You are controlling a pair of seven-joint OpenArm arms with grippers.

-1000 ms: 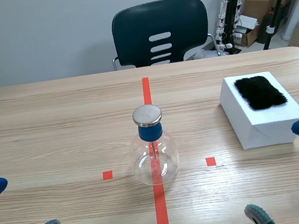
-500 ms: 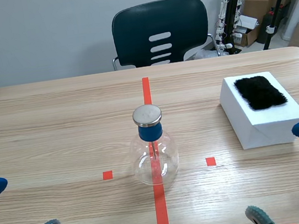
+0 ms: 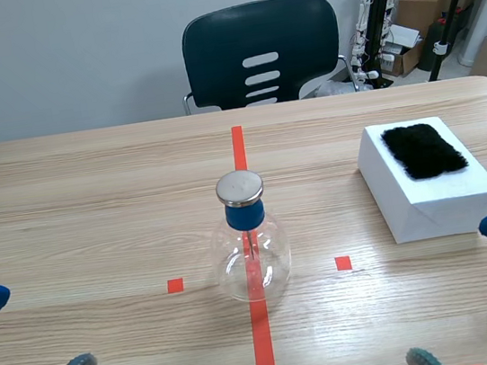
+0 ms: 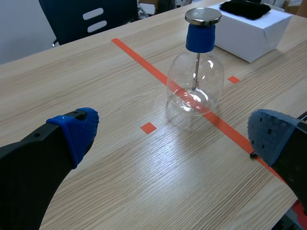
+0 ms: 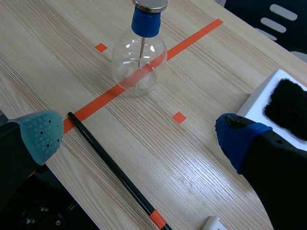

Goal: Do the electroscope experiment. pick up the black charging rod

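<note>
The scene view sits between the arms, well back, looking slightly down across the counter point(image 3: 91, 195) toward a chair point(image 3: 261, 48). The left wrist view looks forward and down past the left hand point(image 4: 172, 136), close to the counter; the right wrist view does likewise past the right hand point(image 5: 139, 135). All three share the glass flask point(image 3: 250, 245).

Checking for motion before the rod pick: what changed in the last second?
The right gripper drifted slightly toward the table's near edge, where the thin black charging rod lies. The left gripper barely shifted. Both are open, and nothing was gripped or released. The round glass flask electroscope, the white box and the black fur pad on it stayed put.
</note>
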